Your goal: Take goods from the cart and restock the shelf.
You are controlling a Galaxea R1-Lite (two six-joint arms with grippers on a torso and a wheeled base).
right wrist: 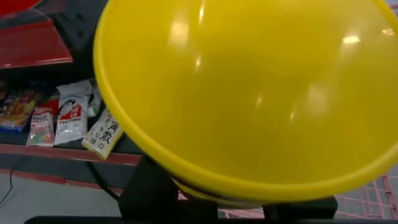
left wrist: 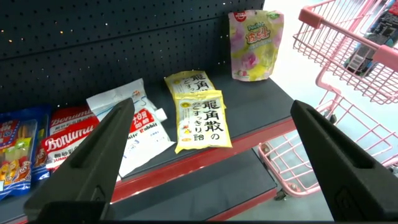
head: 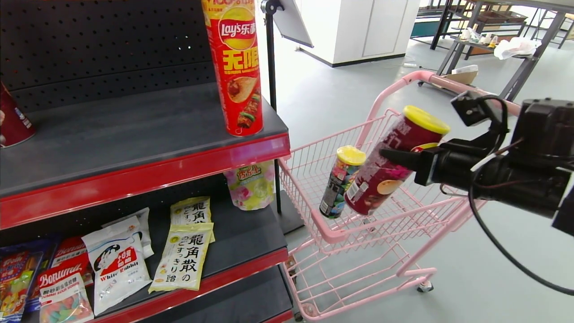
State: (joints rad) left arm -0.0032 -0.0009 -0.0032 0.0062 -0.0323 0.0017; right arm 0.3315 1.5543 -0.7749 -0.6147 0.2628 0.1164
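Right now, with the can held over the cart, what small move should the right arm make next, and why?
Probably carry it back toward the robot and to its right, clear of the cart, before going to the upper shelf. The right end effector grips the maroon can, tilted above the pink cart, and the shelf has bare room beside the red can.
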